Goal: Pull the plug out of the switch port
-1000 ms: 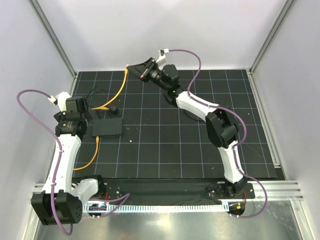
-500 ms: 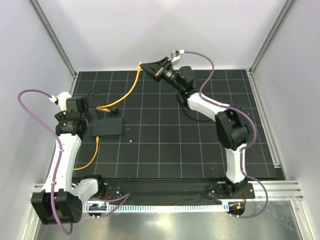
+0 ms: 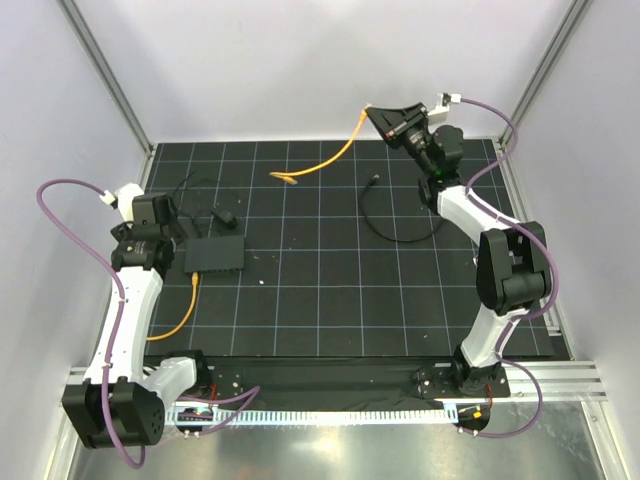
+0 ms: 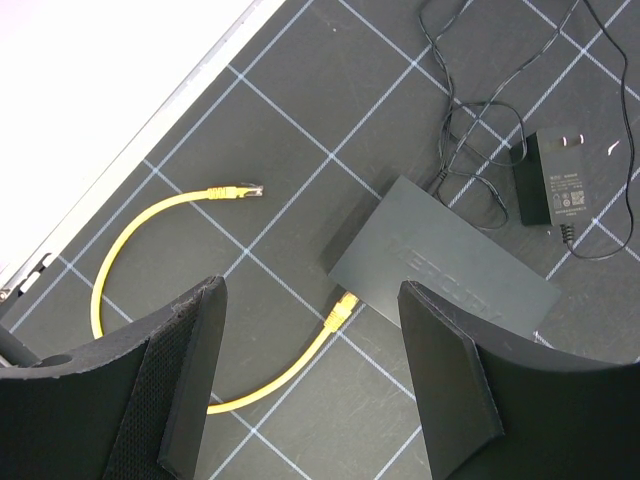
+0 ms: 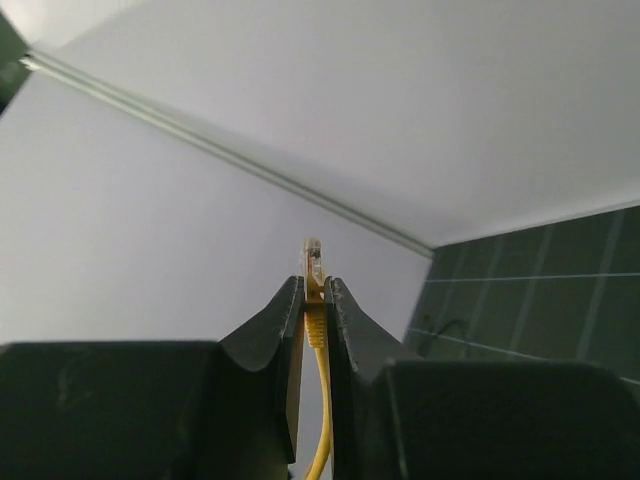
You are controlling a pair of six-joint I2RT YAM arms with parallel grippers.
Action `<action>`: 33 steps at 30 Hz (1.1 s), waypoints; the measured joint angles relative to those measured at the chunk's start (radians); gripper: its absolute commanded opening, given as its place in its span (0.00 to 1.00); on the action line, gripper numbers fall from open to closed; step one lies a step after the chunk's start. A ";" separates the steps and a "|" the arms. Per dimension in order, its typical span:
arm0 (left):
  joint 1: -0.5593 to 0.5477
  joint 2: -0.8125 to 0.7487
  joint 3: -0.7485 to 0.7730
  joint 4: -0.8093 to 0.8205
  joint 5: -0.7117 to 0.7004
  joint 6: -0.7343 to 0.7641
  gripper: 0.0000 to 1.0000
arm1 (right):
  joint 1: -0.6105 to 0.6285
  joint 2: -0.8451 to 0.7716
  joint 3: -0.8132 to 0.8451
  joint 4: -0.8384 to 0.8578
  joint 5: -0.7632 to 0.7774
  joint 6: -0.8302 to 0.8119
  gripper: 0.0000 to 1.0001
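The switch is a flat black box lying on the grid mat at the left. A yellow plug sits in its near edge, and that cable loops toward the mat's front. My left gripper hovers open above this plug, touching nothing. My right gripper is raised at the back right, shut on the plug of a second yellow cable. That cable's free end rests on the mat, apart from the switch.
A small black power adapter with a thin wire lies just behind the switch. A loose black cable curls on the mat at centre right. White walls and aluminium rails enclose the mat.
My right arm has swung right along the back wall with the yellow plug. The cable's loose end has been dragged right, away from the switch. The left arm has not moved.
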 measured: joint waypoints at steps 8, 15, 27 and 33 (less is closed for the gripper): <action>0.000 0.032 0.000 0.005 0.019 0.000 0.73 | -0.037 -0.006 -0.103 -0.139 0.115 -0.306 0.01; 0.000 0.034 0.000 0.007 0.027 0.000 0.73 | -0.035 -0.098 -0.173 -0.301 0.273 -0.495 0.01; 0.000 0.047 0.000 0.010 0.061 0.000 0.73 | -0.122 -0.171 -0.174 -0.766 0.426 -0.545 0.01; 0.000 0.057 0.000 0.016 0.077 -0.001 0.73 | -0.189 -0.169 -0.175 -0.944 0.452 -0.545 0.02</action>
